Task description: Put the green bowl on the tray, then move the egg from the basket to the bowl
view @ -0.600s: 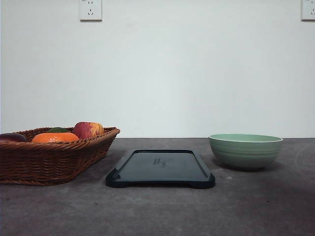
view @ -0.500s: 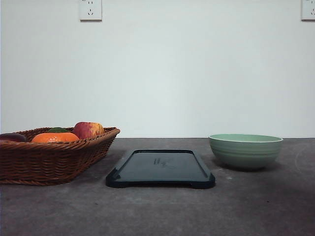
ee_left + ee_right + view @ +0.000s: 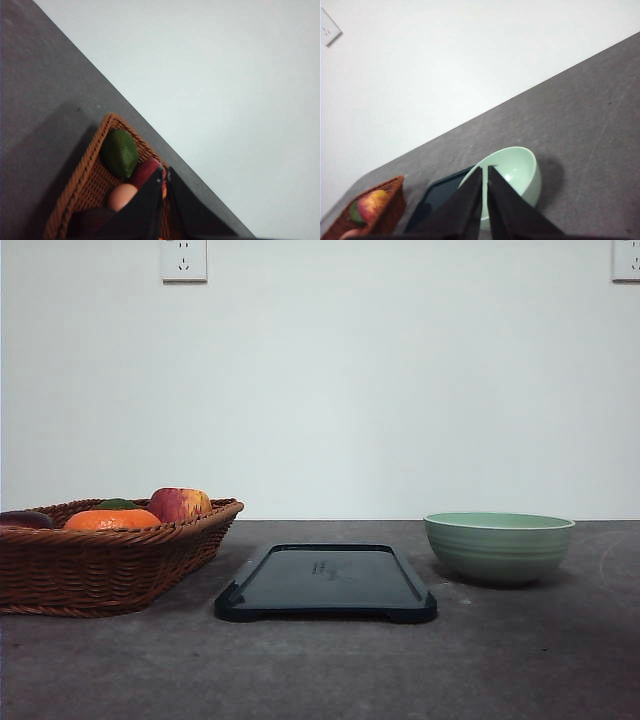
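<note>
The green bowl [image 3: 499, 547] sits on the grey table [image 3: 520, 660] toward the right edge, upright and empty, just beside the tray [image 3: 326, 582] but apart from it. The tray lies flat in the middle of the table, dark and bare, with faint small print at its centre. Toward the left edge stands the basket [image 3: 105, 568], its near corner close to the tray without touching it.

Over the basket's rim I can see an orange [image 3: 111, 520], a red-and-yellow apple [image 3: 180, 504], a green fruit [image 3: 117, 504] behind the orange, and a dark rounded thing at the far left that I cannot identify. From the left wrist view, the egg [image 3: 122, 196] lies inside the basket next to the green fruit and a reddish one.

The left gripper [image 3: 164, 172] is held back short of the basket with its two dark fingers pressed almost together, holding nothing. The right gripper [image 3: 485, 170] is held back short of the green bowl, its fingers likewise drawn narrow with only a thin slit between them, and nothing is held there.

Two wall sockets [image 3: 184, 259] are mounted high on the white wall behind the table.
</note>
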`<state>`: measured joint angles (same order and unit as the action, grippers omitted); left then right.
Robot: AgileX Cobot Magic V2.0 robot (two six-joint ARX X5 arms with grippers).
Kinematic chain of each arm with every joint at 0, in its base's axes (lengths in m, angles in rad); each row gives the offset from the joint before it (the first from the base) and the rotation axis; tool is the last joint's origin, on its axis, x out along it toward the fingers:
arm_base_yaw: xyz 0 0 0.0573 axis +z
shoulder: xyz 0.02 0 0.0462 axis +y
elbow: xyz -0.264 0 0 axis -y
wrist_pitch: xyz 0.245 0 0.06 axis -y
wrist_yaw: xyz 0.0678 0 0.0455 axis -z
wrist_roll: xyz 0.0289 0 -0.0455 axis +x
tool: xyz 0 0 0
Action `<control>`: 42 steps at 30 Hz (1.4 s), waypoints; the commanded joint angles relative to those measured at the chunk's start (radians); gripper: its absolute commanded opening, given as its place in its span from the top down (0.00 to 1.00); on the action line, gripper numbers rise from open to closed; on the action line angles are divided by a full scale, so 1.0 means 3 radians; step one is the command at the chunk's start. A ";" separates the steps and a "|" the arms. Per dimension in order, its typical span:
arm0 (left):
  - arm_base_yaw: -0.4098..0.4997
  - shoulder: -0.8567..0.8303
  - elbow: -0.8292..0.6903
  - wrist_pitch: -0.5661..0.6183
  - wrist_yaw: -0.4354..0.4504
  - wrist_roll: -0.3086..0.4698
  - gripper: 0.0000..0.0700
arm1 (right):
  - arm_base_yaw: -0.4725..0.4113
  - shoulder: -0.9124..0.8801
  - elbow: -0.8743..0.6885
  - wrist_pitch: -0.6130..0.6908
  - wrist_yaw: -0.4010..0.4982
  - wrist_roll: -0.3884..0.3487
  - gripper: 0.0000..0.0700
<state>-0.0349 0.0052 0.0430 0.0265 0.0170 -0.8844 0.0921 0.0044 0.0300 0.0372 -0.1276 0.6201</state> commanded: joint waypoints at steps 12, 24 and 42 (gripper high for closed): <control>0.0006 0.0491 0.1076 -0.0759 0.0037 0.1168 1.00 | 0.0006 0.0507 0.0870 -0.0437 -0.0005 -0.0433 0.99; 0.0006 0.1892 0.2300 -0.1595 0.0441 0.1801 1.00 | 0.0013 0.1621 0.1665 -0.0749 -0.0139 -0.1254 0.99; -0.0132 0.3431 0.3319 -0.2425 0.0949 0.2401 1.00 | 0.0073 0.3299 0.2625 -0.1510 -0.0746 -0.1522 0.99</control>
<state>-0.0723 1.0238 1.0100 -0.7065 0.2930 -0.1980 0.1101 0.9751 0.7954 -0.4123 -0.3469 0.1804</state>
